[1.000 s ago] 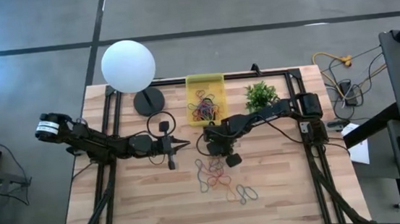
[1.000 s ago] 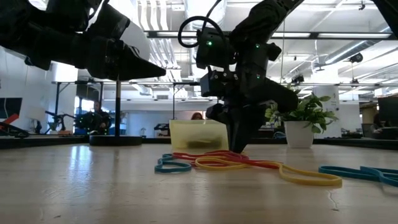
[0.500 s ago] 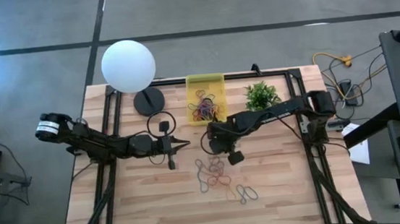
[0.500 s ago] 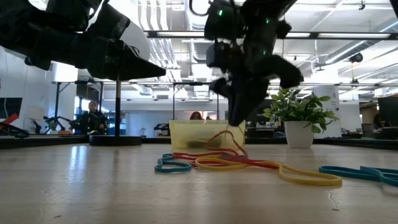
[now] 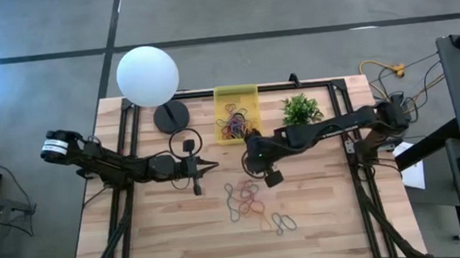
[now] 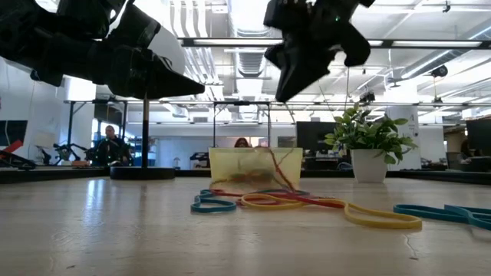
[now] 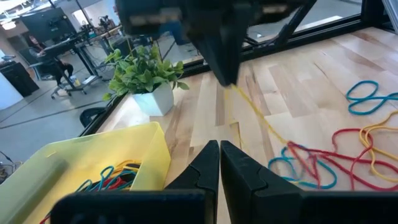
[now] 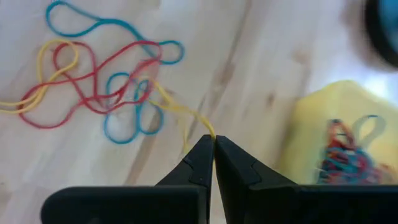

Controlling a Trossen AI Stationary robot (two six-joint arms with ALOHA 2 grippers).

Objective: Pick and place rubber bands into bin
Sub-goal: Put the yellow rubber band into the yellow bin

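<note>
No readable text, label or number anywhere.

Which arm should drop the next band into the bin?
Right. The right gripper is already shut on a yellow rubber band, lifted near the bin; the left gripper is shut, empty and farther off.

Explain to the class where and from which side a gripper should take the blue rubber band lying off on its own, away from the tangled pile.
Grip the blue rubber band across its narrow waist, coming straight down from above. It lies flat on the table as a pinched figure-eight, so both strands run close together there, and it sits clear of the tangled pile. The fingers would probably close on both strands without snagging neighbours.
</note>
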